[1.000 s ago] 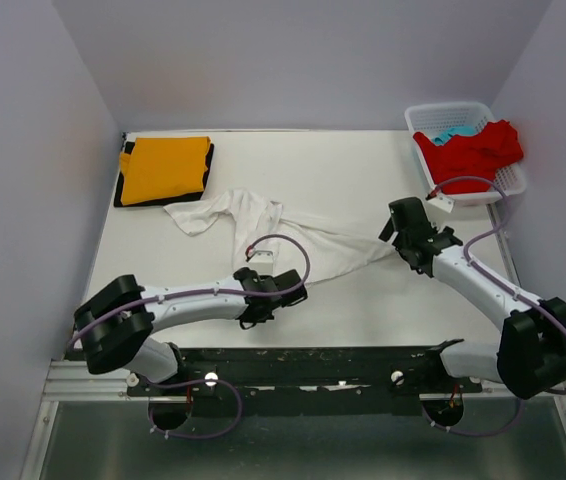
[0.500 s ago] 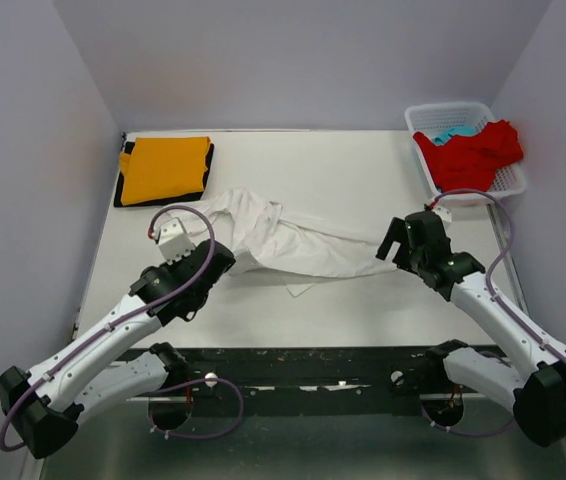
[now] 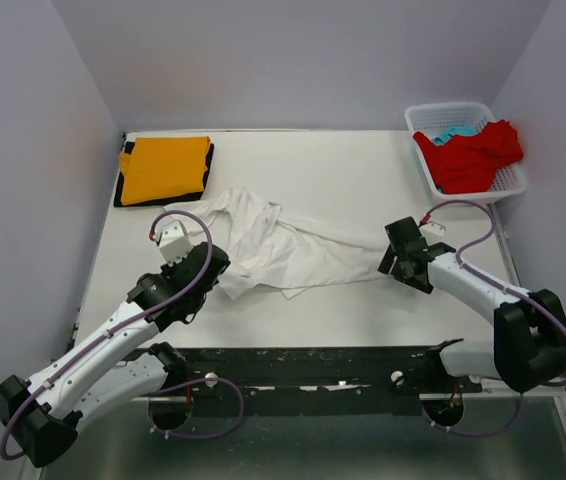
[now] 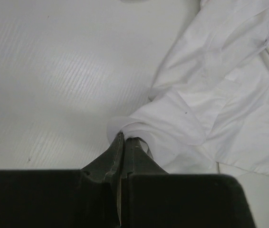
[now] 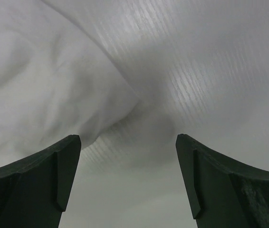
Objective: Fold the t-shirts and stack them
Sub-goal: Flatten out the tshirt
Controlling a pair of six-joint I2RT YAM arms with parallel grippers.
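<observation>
The large white t-shirt [image 3: 293, 245] lies crumpled across the middle of the table. My left gripper [image 3: 218, 268] is shut on its near-left edge; the left wrist view shows the cloth [image 4: 210, 99] bunched at the closed fingertips [image 4: 125, 138]. My right gripper [image 3: 391, 262] is open and empty at the shirt's right end, low over the table; the right wrist view shows the cloth edge [image 5: 44, 90] just beyond the left finger. A folded orange t-shirt [image 3: 165, 168] lies on a black one [image 3: 121, 190] at the far left. A red t-shirt [image 3: 471, 152] and a light blue one [image 3: 451, 132] are in the basket.
The white lattice basket [image 3: 511, 182] stands at the far right corner. Grey walls close in the table on three sides. The arms' bases and a black rail [image 3: 303, 365] run along the near edge.
My right gripper has come down by the shirt's right end, staying open. My left gripper has lifted its held edge and moved it left, and the shirt has slackened and bunched.
</observation>
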